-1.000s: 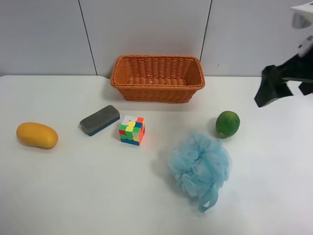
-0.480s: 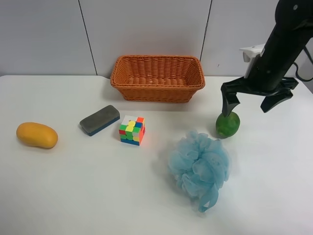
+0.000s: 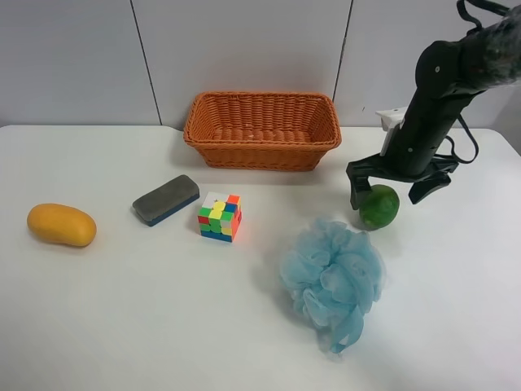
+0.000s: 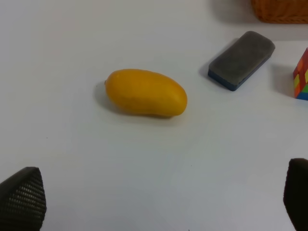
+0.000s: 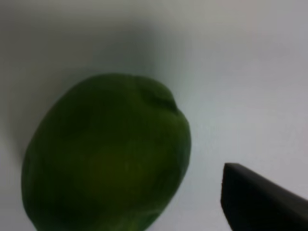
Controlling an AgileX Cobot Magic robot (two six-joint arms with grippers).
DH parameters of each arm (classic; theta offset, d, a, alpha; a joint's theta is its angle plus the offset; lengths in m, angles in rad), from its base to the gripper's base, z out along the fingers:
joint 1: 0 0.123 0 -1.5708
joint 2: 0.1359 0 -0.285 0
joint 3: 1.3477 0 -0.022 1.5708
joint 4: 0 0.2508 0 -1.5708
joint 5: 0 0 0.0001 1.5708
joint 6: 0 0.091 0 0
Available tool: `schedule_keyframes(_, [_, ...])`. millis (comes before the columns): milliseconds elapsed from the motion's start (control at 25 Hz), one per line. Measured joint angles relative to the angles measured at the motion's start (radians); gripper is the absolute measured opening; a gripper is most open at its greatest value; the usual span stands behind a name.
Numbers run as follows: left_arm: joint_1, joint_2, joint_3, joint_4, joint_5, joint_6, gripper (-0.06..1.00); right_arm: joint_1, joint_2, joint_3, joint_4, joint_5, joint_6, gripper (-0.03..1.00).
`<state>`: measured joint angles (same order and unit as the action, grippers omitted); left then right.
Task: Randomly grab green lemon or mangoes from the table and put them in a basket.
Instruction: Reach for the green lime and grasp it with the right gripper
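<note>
White tabletop (image 3: 163, 318), plain, backed by a grey panelled wall (image 3: 73, 65).

**Exterior high view**
- Wicker basket (image 3: 260, 156): orange-brown, rectangular, set at the far side against the wall. No fruit is seen in the part of its interior that shows.
- Green lemon (image 3: 383, 213): round, glossy, lying on the tabletop between the basket's near corner and a blue bath pouf (image 3: 332, 277).
- Mango (image 3: 62, 225): yellow-orange, oblong, lying well apart from the lemon, near the opposite edge of the picture.
- Grey board eraser (image 3: 166, 199) and puzzle cube (image 3: 219, 217): placed between the mango and the pouf.
- Black arm at this view's right: lowered over the lemon and identified as the right arm by its wrist view. The right fingers (image 3: 355, 189) are spread wide, one on each side of the fruit. Nothing is gripped.

**Right wrist view**
- Green lemon (image 5: 106, 154): shown close, filling much of the frame and resting on the tabletop.
- One dark finger (image 5: 260, 204): seen beside the lemon with a strip of bare tabletop between. The other finger is out of frame.

**Left wrist view**
- Mango (image 4: 146, 93): centred, with the eraser (image 4: 241, 60) and a corner of the cube (image 4: 301, 77) beyond it.
- Left fingers (image 4: 23, 198): seen at two corners of the frame, set wide, holding nothing and well short of the mango.

**Status**
- Nothing has been deposited; both fruits lie on the tabletop.
- The step in hand is judged to be the closing of the right fingers on the lemon.
- Grip, lift, carry and release over the basket are all left to do, and the mango is untouched.
</note>
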<state>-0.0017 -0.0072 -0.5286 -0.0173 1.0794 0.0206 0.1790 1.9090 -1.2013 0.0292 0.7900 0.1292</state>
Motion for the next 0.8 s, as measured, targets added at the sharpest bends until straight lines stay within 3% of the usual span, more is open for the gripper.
schedule_keyframes(240, [0.000,0.000,0.000,0.000,0.000,0.000,0.99,0.000,0.038,0.000,0.000,-0.074,0.000,0.99])
schedule_keyframes(680, [0.000,0.000,0.000,0.000,0.000,0.000,0.99,0.000,0.085,0.000,0.014,-0.097,0.000,0.99])
schedule_keyframes(800, [0.000,0.000,0.000,0.000,0.000,0.000,0.99,0.000,0.085,0.000,0.015,-0.097,0.000,0.87])
